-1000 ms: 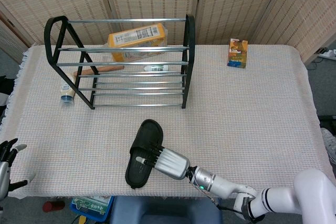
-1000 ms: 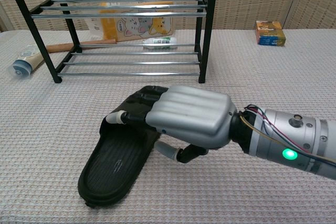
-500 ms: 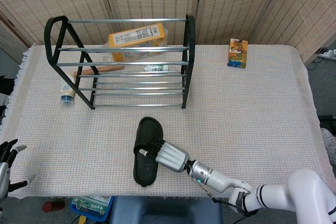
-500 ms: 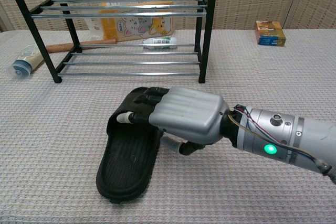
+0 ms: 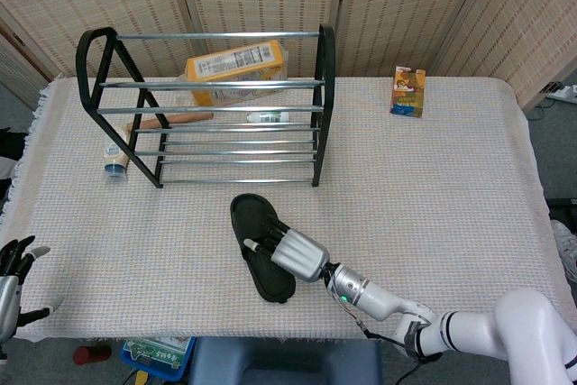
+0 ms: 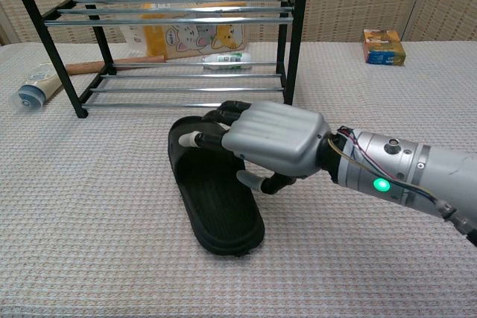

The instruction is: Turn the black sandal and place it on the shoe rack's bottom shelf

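While gripped, black sandal (image 6: 212,199) underlies fingers (image 6: 216,133).

The sandal (image 6: 211,195) lies on the table (image 5: 433,178) in front of the shoe rack (image 5: 322,105), with the right hand (image 6: 264,141) resting on it. Behind the rack stands a box (image 5: 236,67); a tube (image 5: 114,160) lies at its left, and a small carton (image 5: 408,91) sits well off to its right.

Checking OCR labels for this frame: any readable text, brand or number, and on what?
None legible.
Yellow bag behind the shoe rack: white label with print, too blurred; chest view shows cartoon mice, no words.
Small box: colourful print, too small.
White tube: unreadable.
Small bottle: unreadable.
Black sandal: no marking visible.
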Available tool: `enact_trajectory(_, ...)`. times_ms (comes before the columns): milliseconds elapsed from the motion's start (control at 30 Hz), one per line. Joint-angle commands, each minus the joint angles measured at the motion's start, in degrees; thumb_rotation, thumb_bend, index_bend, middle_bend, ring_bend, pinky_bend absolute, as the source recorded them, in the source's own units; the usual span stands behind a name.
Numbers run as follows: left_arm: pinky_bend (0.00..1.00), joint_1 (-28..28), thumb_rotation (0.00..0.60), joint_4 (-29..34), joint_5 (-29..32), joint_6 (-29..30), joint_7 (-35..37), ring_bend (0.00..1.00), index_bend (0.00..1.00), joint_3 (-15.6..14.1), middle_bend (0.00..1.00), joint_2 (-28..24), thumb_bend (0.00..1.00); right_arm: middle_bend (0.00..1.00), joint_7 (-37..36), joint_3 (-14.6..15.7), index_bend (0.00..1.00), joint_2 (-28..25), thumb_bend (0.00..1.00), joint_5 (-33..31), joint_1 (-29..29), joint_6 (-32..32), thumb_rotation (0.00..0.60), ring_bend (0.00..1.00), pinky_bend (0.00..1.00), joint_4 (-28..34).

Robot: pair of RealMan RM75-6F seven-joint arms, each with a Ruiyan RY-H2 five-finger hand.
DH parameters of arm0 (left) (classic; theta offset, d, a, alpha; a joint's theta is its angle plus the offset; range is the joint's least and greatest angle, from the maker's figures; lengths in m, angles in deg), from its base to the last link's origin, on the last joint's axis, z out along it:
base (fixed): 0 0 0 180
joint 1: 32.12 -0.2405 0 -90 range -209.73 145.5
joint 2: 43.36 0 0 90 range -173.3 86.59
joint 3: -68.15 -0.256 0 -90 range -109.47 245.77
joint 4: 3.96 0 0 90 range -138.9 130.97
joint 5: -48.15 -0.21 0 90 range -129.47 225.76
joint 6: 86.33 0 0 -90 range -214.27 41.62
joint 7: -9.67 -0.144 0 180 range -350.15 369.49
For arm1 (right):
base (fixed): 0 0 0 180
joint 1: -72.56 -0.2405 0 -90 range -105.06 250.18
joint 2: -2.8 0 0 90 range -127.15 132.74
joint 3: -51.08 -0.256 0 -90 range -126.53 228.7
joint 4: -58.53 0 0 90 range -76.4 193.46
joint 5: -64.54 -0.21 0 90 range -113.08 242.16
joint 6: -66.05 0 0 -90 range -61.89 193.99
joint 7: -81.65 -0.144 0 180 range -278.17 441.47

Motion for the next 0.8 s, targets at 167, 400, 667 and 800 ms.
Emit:
enact_trajectory(167, 0.26, 2.49, 0.600, -0.69, -3.56, -0.67, -0.74, 0.09, 0.26, 0.57, 0.12, -0.36, 0.12, 0.21, -4.25, 1.75, 0.00, -7.19, 0.47, 3.47, 3.67, 8.23, 0.600, 0.03, 0.00, 7.14)
enact_trajectory(400, 0.26, 7.31, 0.600, -1.66, -11.15, -1.73, -1.18, 0.09, 0.26, 1.09, 0.12, -0.71, 0.12, 0.20, 0.12, 2.30, 0.00, -17.93, 0.45, -0.86, 12.05, 16.75, 0.600, 0.03, 0.00, 15.90)
enact_trajectory(667, 0.26, 14.05, 0.600, -1.60, -21.41, -4.12, -2.61, 0.09, 0.26, 0.72, 0.13, 0.45, 0.12, 0.20, -0.08, 2.96, 0.00, -26.91, 0.26, -7.24, 23.22, 27.69, 0.600, 0.03, 0.00, 21.89)
enact_trajectory(800, 0.26, 18.13, 0.600, -1.21, -27.03, -6.73, -4.08, 0.09, 0.26, 0.12, 0.12, 1.23, 0.12, 0.20, -2.22, 3.36, 0.00, -29.60, 0.20, -8.77, 27.19, 30.95, 0.600, 0.03, 0.00, 22.52)
